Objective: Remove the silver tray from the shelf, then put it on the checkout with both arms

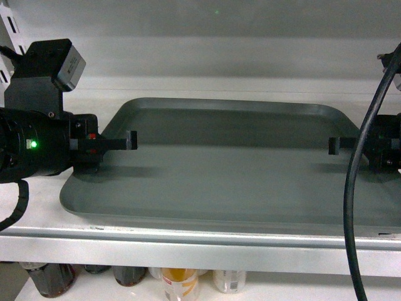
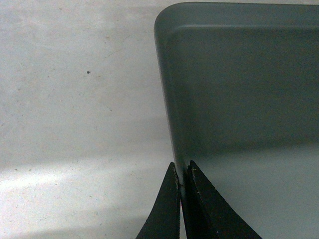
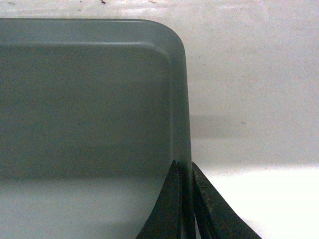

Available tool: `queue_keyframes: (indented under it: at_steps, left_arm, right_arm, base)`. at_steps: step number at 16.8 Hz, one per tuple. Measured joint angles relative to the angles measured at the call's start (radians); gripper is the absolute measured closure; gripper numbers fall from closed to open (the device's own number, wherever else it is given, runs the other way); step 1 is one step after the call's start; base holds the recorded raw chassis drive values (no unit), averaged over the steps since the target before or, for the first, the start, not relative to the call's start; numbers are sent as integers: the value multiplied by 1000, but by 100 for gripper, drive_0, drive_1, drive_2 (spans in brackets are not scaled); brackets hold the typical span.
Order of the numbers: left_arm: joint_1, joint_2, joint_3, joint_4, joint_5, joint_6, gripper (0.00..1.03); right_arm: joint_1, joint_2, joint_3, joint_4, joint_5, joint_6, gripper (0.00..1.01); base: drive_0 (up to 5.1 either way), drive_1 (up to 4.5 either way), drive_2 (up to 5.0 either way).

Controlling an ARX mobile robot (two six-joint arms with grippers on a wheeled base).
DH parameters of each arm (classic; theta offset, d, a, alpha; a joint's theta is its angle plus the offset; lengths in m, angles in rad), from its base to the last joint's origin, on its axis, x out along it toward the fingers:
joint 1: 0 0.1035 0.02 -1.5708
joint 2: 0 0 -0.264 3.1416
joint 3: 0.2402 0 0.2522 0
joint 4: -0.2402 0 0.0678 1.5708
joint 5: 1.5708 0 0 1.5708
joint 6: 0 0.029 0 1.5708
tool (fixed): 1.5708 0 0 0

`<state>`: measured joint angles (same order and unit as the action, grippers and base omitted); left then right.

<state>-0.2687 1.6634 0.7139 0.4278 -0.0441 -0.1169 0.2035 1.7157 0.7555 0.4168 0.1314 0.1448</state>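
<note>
tray: large rectangular dull grey-silver metal tray [image 1: 232,169] with rounded corners and a low upturned rim, lying flat on the long white metal shelf board [image 1: 188,241]; its long side runs along the shelf's front edge, nothing in it.
left gripper: thin black two-finger left gripper [image 2: 182,181] pinched narrow on the tray's left short rim, one finger outside, one inside, per the left wrist view.
right gripper: same style right gripper [image 3: 184,177] closed narrow across the right short rim, fingers straddling it.
grip height: both sit about midway along the short sides in the head view, roughly level with each other.
handling (judgement): sheet metal, so stiff and probably light for its size; smooth finish looks slippery, and a thin rim gives little to bite. Wide span means any mismatch between arms will twist or rack it. Mid-side rim holds are the sensible spots; lift level and in sync.
risk (judgement): slip out of one pinch if the arms drift apart.
surface: shelf top is plain white, slightly speckled; thick folded front lip below the tray.
room: white back panel behind, slotted white upright [image 1: 14,28] at far left; bottles and jars [image 1: 178,282] on the level below. Checkout not in view.
cable: black cable [image 1: 354,188] hangs across the right of the head view.
</note>
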Motion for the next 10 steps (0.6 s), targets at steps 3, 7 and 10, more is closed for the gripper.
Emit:
queue_keyframes:
  at_steps: [3,7,10]
  left_arm:
    - [-5,-24,0,-24,-4,1,100]
    - [-10,-59,0,-56,-7,0,100]
    - [-14,-124,0,-99,-10,0,100]
  right_arm:
    - [1,-24,0,-32,0,-1,98]
    - [2,-99,0,-87,3,-4,98]
    - [6,-193,0,-127,4,-4,98]
  base:
    - [0,0,0]
    - [0,0,0]
    - [0,0,0]
